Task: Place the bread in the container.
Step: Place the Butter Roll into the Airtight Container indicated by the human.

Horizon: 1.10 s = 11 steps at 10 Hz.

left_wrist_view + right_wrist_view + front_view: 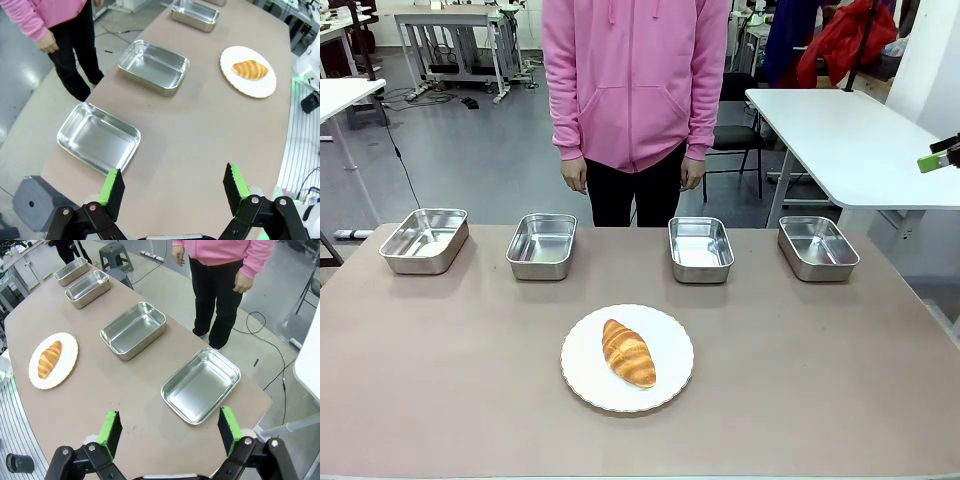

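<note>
The bread, a golden-brown croissant (628, 352), lies on a round white plate (582, 375) at the table's near middle. Four alike steel containers stand empty in a row behind it: far left (424, 240), middle left (542, 245), middle right (701, 248), far right (817, 247). My left gripper (173, 186) hangs open high above the table's left end, over the near corner of one pan (98, 138), with the croissant (250, 69) far off. My right gripper (169, 430) is open too, high above the right end near a pan (201, 385); the croissant (49, 359) sits far to its left.
A person in a pink hoodie (635, 80) stands at the far edge behind the pans, hands down at the sides. A white table (850, 140) stands off to the right. Bare tabletop surrounds the plate (67, 360).
</note>
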Each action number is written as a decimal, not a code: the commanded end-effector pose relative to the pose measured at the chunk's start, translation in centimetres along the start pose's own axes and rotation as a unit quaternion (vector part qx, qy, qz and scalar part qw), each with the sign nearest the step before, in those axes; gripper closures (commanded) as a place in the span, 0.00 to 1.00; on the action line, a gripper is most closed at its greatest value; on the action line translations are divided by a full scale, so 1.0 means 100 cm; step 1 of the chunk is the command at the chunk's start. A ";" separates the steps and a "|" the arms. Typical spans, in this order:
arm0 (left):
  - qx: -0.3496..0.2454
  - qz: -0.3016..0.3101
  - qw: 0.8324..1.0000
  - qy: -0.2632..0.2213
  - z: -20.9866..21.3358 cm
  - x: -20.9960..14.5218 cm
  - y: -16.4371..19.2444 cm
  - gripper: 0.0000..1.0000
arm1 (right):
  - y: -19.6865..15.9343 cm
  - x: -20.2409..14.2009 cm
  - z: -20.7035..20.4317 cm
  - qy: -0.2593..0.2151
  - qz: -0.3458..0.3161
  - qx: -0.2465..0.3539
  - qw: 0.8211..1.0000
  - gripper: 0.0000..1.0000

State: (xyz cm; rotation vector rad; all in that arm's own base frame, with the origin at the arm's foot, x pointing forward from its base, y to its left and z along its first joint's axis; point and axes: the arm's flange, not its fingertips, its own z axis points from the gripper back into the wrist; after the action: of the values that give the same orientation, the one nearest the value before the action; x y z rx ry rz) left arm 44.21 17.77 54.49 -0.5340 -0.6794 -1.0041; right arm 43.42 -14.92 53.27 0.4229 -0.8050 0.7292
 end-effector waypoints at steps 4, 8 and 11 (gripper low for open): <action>-0.018 0.014 0.998 -0.064 0.014 0.013 -0.015 0.00 | -0.008 0.005 0.000 -0.029 0.010 0.005 1.000 0.00; -0.034 0.019 0.995 -0.090 0.009 0.018 -0.026 0.00 | -0.008 0.007 0.001 -0.037 0.012 0.009 0.999 0.00; -0.035 0.025 0.995 -0.091 0.005 0.020 -0.028 0.00 | -0.009 0.007 0.001 -0.038 0.011 0.009 0.999 0.00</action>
State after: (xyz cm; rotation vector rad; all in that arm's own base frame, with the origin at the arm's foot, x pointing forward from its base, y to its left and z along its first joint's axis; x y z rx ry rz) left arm 42.72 16.27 56.37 -0.6886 -0.7742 -0.9751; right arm 43.97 -15.09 53.85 0.4518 -0.8481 0.7221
